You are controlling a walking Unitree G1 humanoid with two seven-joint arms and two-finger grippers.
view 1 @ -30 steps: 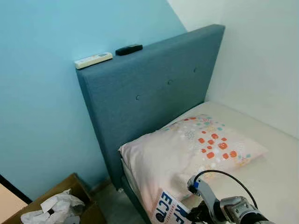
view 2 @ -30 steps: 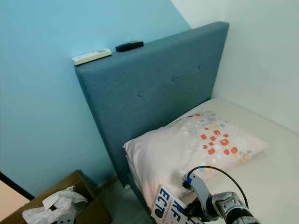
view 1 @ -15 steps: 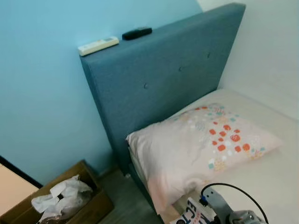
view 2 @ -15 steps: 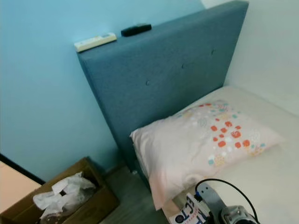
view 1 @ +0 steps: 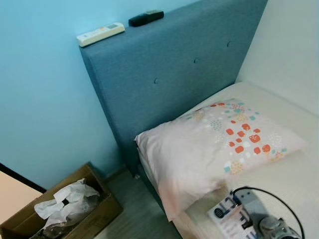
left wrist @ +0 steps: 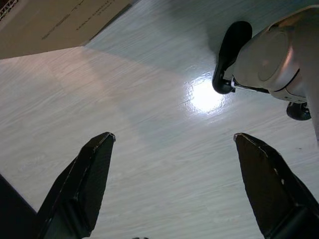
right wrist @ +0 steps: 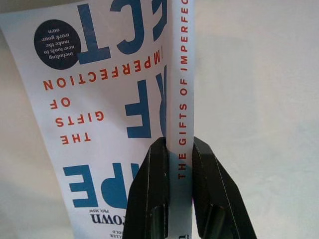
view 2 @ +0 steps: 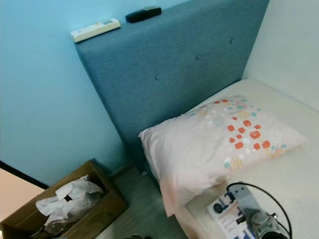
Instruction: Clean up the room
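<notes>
Soft even daylight, slightly blurred head views, bright glare spot on floor (left wrist: 204, 95)

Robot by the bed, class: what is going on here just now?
The right tool is shut on a book, pinching it at the spine, low over the bed beside the pillow. The left tool hangs open over the floor. Two remotes lie on the headboard, and a cardboard box of crumpled paper sits on the floor.
</notes>
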